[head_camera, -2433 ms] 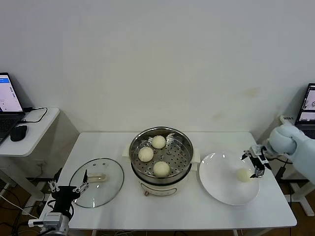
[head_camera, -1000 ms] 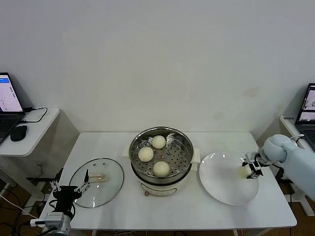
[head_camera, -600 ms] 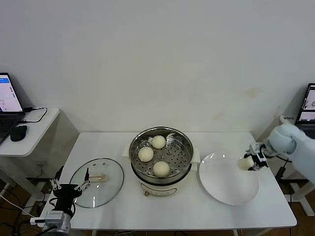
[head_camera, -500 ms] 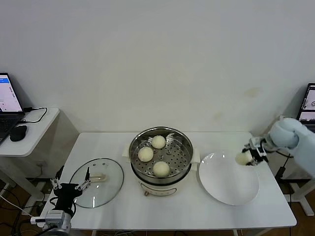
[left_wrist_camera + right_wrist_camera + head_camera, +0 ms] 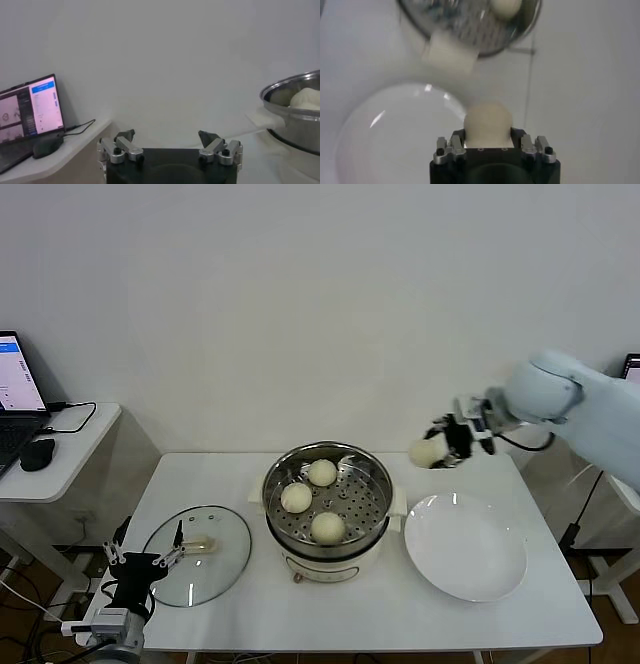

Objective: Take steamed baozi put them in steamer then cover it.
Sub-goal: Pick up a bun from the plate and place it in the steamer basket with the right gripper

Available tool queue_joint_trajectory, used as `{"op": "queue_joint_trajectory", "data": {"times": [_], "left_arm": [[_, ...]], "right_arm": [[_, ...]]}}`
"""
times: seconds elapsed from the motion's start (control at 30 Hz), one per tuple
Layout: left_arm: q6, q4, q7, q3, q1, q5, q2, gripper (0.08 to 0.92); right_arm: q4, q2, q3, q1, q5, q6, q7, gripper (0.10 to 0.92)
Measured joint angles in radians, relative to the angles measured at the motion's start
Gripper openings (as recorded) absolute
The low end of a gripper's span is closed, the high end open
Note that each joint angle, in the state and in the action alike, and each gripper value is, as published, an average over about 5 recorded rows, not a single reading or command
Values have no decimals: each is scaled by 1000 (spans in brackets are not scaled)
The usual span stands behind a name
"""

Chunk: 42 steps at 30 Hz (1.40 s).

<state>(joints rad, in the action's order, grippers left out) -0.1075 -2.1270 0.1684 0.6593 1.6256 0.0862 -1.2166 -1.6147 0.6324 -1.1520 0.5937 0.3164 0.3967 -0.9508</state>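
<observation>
The steamer (image 5: 327, 509) lies to the left of and below our right gripper (image 5: 447, 442), which is raised over the table's far edge, jaws closed on the fourth baozi (image 5: 426, 453). Our left gripper (image 5: 140, 567) waits wide open, empty, beside the glass lid (image 5: 197, 554).

A glass lid (image 5: 196, 555) lies on the table (image 5: 350, 609); left of the table, a laptop (image 5: 18, 394) and mouse (image 5: 38, 454) sit on a side desk (image 5: 60, 459).
</observation>
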Motion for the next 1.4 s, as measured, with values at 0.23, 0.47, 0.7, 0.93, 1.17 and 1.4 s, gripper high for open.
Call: {"op": "queue_joint_trajectory", "data": {"times": [0.23, 0.47, 0.7, 0.93, 1.17, 1.4], "left_arm": [[0, 3, 0, 0, -2, 0, -6, 823], [1, 3, 1, 5, -6, 1, -9, 823], [2, 6, 3, 7, -5, 2, -14, 823], [3, 7, 3, 9, -6, 4, -14, 823], [3, 7, 3, 7, -7, 4, -14, 823], [3, 7, 3, 6, -8, 4, -14, 823]], "right_arm": [[-17, 115, -87, 44, 158, 139, 116, 577], [-4, 205, -134, 20, 233, 231, 223, 577], [28, 263, -162, -22, 253, 278, 302, 577], [46, 286, -172, -63, 256, 302, 344, 577], [52, 306, -173, -94, 263, 315, 372, 584], [51, 306, -172, -92, 266, 323, 375, 749]]}}
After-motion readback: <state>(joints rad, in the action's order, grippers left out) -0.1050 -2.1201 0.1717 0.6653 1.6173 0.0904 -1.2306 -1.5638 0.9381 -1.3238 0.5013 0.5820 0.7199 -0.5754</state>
